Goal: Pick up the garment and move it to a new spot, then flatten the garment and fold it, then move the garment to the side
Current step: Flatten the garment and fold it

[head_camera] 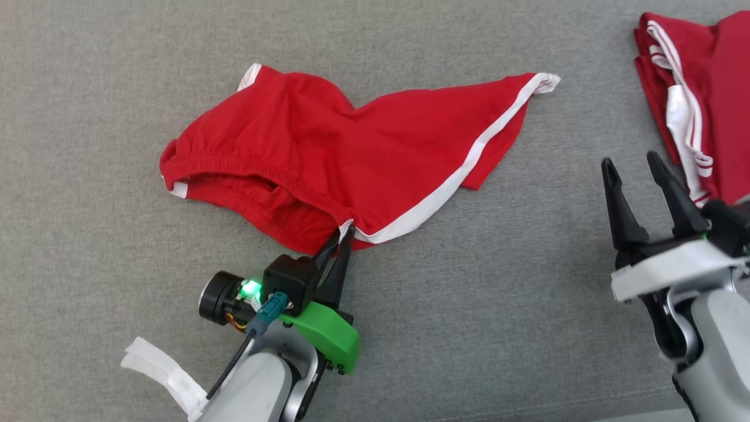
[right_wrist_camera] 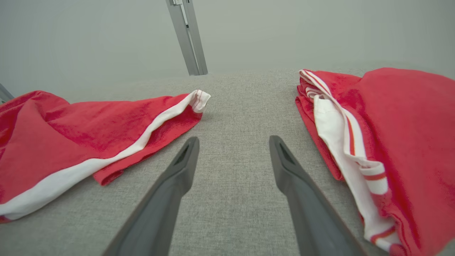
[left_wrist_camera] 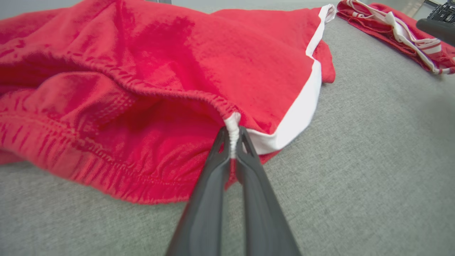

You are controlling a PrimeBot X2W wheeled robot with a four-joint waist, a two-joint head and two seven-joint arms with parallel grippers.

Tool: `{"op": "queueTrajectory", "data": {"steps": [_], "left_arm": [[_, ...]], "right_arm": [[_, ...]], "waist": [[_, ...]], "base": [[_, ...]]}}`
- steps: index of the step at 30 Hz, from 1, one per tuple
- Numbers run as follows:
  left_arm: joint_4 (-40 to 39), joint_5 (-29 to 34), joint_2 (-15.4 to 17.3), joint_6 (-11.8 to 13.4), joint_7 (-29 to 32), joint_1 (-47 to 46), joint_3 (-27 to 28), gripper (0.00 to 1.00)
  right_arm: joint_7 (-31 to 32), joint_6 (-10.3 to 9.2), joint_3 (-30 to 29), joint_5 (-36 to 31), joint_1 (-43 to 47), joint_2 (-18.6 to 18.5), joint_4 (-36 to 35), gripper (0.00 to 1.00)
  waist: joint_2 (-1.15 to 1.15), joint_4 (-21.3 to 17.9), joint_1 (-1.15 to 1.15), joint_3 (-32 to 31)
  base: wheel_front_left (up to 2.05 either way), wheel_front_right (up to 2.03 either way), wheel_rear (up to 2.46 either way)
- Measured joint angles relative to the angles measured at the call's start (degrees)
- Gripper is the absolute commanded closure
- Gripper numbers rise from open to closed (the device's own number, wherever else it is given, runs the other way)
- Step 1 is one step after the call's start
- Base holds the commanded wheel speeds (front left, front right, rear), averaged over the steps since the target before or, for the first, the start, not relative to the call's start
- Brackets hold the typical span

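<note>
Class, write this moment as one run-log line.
left hand: shut on red shorts waistband seam | right hand: open, empty | fold: not begun

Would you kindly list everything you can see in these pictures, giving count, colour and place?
shorts: one, red with white trim, crumpled in the middle of the cloth surface
garment pile: one, red with white stripes, at the far right
cloth surface: one, grey, under everything
metal post: one, silver-grey, upright beyond the far edge
left gripper: one, dark fingers, shut on the near corner of the shorts' waistband
right gripper: one, dark fingers, open and holding nothing, beside the garment pile
</note>
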Motion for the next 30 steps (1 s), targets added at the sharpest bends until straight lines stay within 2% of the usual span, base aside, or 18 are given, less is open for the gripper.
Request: {"op": "queueTrajectory", "data": {"steps": [10,15,16,17,22,30], "left_arm": [[0.5,0.4,-1.2,0.0,-1.9,-3.7,-1.9,1.00],[1.5,0.3,-1.4,0.0,-3.2,-4.7,-2.3,1.00],[1.7,0.2,-1.4,0.0,-3.5,-4.9,-2.4,1.00],[1.9,0.2,-1.5,0.2,-3.8,-4.9,-2.4,1.00],[2.3,0.1,-1.5,1.0,-5.5,-4.9,-2.0,1.00],[-1.5,0.8,0.5,3.3,-9.8,-5.8,0.8,1.00]], "right_arm": [[-0.3,0.00,8.0,5.2,-18.1,-1.9,14.8,0.00],[-0.7,0.01,13.0,7.8,-24.0,-2.7,20.3,0.00],[-0.7,0.01,13.6,8.3,-24.8,-3.0,21.1,0.56],[-0.7,0.01,14.2,8.8,-25.4,-3.4,21.5,1.00],[-1.0,0.01,14.9,9.7,-25.9,-4.6,19.9,1.00],[-1.0,0.01,10.5,7.0,-21.8,-6.8,9.9,1.00]], "waist": [[0.00,3.7,0.00,4.6],[0.00,5.5,0.00,5.6],[0.00,5.7,0.00,5.7],[0.00,6.0,0.00,5.7],[0.00,6.1,0.00,4.9],[0.00,5.3,0.00,2.7]], "base": [[0.00,0.00,0.00],[0.00,0.00,0.00],[0.00,0.00,0.00],[0.00,0.00,0.00],[0.00,0.00,0.00],[0.00,0.00,0.00]]}}
